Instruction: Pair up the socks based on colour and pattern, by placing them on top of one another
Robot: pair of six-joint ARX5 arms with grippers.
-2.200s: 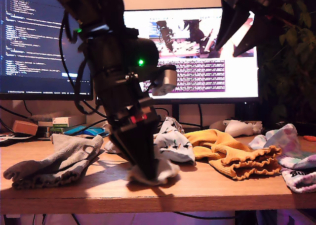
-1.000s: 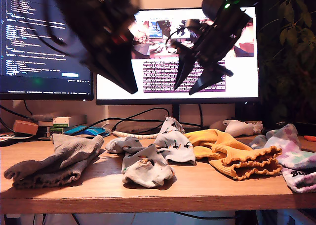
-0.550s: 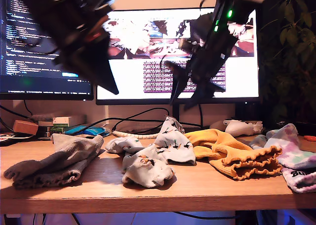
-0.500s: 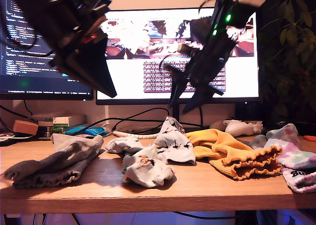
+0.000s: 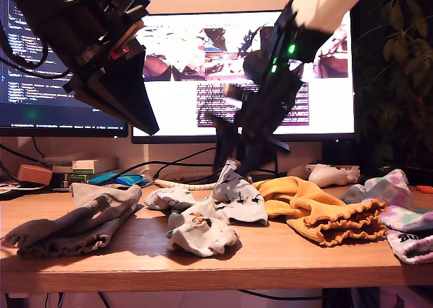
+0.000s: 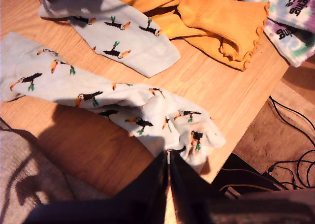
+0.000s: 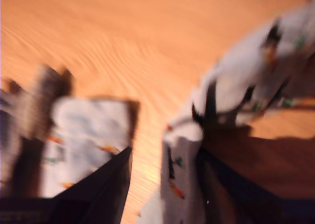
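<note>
Pale blue-grey cloth with small printed birds is what this step is about: the two bird socks are lying apart at mid-desk, the near bird sock [image 5: 199,233] [image 6: 123,101] crumpled by the front edge and the far bird sock [image 5: 240,196] [image 6: 113,32] just behind it, touching the yellow socks [image 5: 318,213] [image 6: 216,22]. My second gripper [image 5: 237,160] [image 7: 165,170] is hanging low over the far bird sock's raised end with its jaws spread wide and cloth lying between them; that wrist view is too blurred to tell whether the pads are touching it, and nothing is gripped yet. My first gripper [image 5: 150,126] [image 6: 168,157] is hovering high toward the exterior view's left, its jaws pressed together and holding nothing. I am judging the pick of the far bird sock to be the step in hand; next I am needing to pinch only that sock, lift it clear and lay it on the near one. Yellow fabric is crowding its right side in the exterior view and could get caught in the pinch. Grey socks [image 5: 74,220] are sitting at the exterior view's left, blotched socks [image 5: 399,213] at its right, and a white controller [image 5: 325,174] is lying behind, out of the path.
</note>
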